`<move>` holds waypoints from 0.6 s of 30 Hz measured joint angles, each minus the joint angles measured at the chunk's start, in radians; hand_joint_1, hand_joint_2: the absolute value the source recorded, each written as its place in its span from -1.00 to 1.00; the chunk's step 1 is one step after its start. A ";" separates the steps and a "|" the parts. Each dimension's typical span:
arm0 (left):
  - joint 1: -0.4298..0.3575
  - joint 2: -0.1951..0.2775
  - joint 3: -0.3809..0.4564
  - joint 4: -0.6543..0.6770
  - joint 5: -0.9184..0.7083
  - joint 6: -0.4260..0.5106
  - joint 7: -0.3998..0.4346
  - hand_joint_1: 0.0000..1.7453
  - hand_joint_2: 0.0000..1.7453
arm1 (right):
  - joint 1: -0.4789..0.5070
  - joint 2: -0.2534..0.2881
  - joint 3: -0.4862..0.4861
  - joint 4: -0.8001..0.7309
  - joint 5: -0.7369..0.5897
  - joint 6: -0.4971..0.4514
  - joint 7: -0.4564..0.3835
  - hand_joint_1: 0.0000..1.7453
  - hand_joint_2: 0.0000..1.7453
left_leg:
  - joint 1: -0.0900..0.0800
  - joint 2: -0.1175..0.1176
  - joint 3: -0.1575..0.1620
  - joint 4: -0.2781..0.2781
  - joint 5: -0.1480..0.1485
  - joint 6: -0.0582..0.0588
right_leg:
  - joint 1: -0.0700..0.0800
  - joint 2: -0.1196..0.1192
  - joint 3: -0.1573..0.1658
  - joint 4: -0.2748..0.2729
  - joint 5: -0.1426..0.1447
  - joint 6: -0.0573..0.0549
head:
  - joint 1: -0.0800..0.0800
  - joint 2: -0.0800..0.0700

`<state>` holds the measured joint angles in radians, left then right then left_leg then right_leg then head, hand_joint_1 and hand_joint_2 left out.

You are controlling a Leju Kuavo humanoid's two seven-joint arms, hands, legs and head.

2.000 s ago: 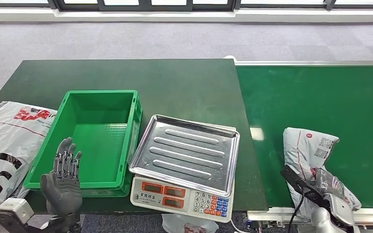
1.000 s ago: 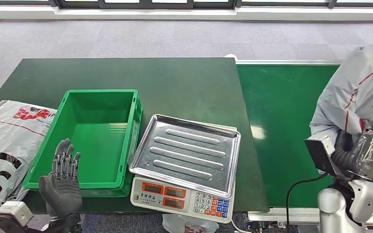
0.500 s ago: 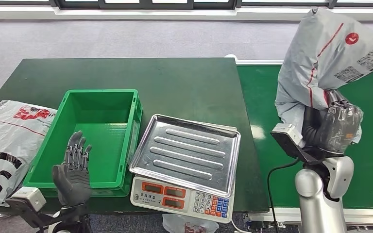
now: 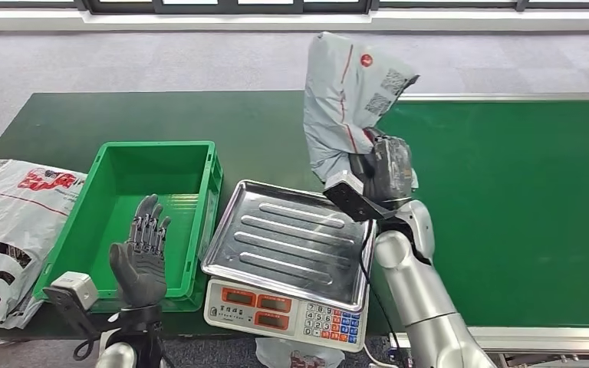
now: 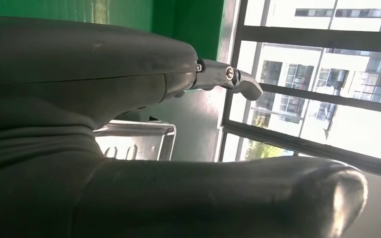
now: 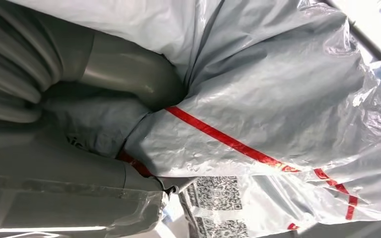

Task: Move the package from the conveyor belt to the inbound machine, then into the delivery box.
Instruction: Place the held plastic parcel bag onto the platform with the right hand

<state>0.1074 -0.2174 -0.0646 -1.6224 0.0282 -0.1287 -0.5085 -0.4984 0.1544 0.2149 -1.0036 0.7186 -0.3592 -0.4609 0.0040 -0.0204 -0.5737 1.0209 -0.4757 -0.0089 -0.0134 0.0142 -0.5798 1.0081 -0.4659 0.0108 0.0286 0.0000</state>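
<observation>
Your right hand's fingers are clamped into the grey plastic of the package, and the right hand holds it raised in the air above the far right corner of the scale's steel tray, just at the desk's right edge where the conveyor belt begins. The bag stands up from the hand, its red stripe and printed label facing you. Your left hand carries nothing; its fingers are straight and apart, pointing up over the near edge of the green delivery box. The scale sits at the desk's near edge, just beside the box on its right. Another grey mailer bag lies at the desk's near left corner, touching the box's left wall.
</observation>
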 joint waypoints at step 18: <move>-0.025 0.005 -0.008 0.044 0.023 0.033 -0.012 -1.00 -1.00 | -0.126 0.178 0.131 0.384 -0.135 0.166 0.005 0.93 1.00 | 0.000 0.000 -0.002 0.000 0.000 0.000 | 0.000 0.001 -0.002 0.000 0.000 0.000 | 0.000 0.000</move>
<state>0.0819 -0.2125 -0.0724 -1.5785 0.0508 -0.0954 -0.5208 -0.6249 0.3324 0.3459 -0.6192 0.5836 -0.1933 -0.4557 0.0036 -0.0202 -0.5756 1.0211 -0.4755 -0.0092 -0.0137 0.0150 -0.5823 1.0082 -0.4656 0.0103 0.0284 0.0000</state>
